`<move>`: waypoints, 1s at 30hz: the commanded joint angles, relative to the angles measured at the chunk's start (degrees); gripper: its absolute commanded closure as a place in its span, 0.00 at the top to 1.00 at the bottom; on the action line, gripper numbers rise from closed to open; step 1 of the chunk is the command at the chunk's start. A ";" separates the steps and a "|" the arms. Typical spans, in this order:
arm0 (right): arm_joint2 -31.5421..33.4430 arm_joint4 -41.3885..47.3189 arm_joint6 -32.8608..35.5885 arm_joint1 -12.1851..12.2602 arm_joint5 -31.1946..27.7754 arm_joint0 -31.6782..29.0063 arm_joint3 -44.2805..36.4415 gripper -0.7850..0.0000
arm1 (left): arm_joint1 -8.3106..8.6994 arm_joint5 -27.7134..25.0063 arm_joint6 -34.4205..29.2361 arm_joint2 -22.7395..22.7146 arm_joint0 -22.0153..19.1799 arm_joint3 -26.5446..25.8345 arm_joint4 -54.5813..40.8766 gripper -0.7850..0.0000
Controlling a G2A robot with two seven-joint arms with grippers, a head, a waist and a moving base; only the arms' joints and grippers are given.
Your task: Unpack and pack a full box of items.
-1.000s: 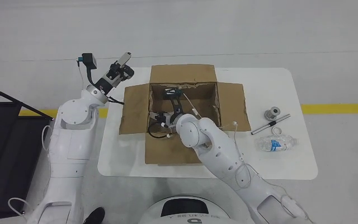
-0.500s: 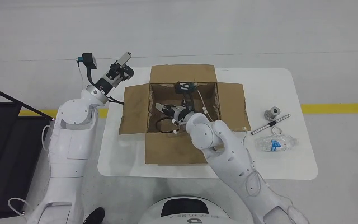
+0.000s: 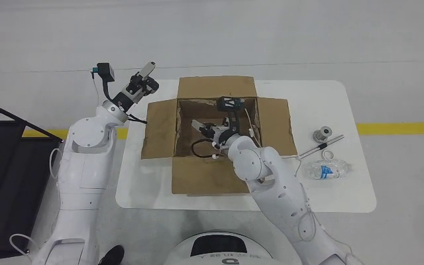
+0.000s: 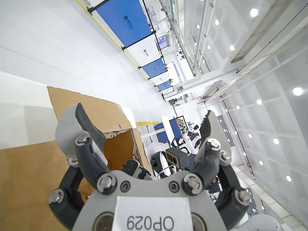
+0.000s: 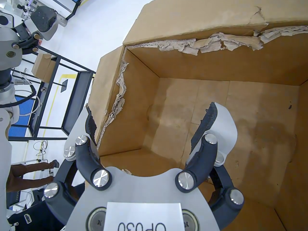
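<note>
I have the box in the middle of the table, open at the top with its four flaps folded out flat. In the right wrist view the box shows a plain brown cardboard floor, and the paper is torn and ragged along two rims that meet at a corner.

The right arm comes in from the near side and bends over the box. The right jaws hang above its inside, toward the left wall. They are spread wide with nothing between them.

On the table right of the box, apart from its right flap, four items lie close together, a small ring among them. The spool is farthest. The thin rod lies at a slant just nearer than the spool. The clear bottle lies on its side, nearest of the four.

The left arm is off the table's left edge. The left jaws are raised beyond the far left corner of the box, pointing away from it. They too are spread wide and grip nothing. Below them in the left wrist view I see a flap of the box.
</note>
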 commanded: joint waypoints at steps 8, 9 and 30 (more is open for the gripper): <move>1.30 1.70 -1.22 0.01 0.72 -0.28 0.38 1.00 | 0.00 0.01 0.00 0.00 -0.01 0.02 -0.04 1.00; 1.42 1.95 -1.31 0.01 0.75 -0.26 0.52 1.00 | 0.00 0.01 0.00 0.00 -0.01 0.02 -0.04 1.00; 1.06 2.63 -2.12 -0.28 4.00 0.53 3.50 1.00 | 0.00 0.01 0.00 0.00 -0.01 0.02 -0.04 1.00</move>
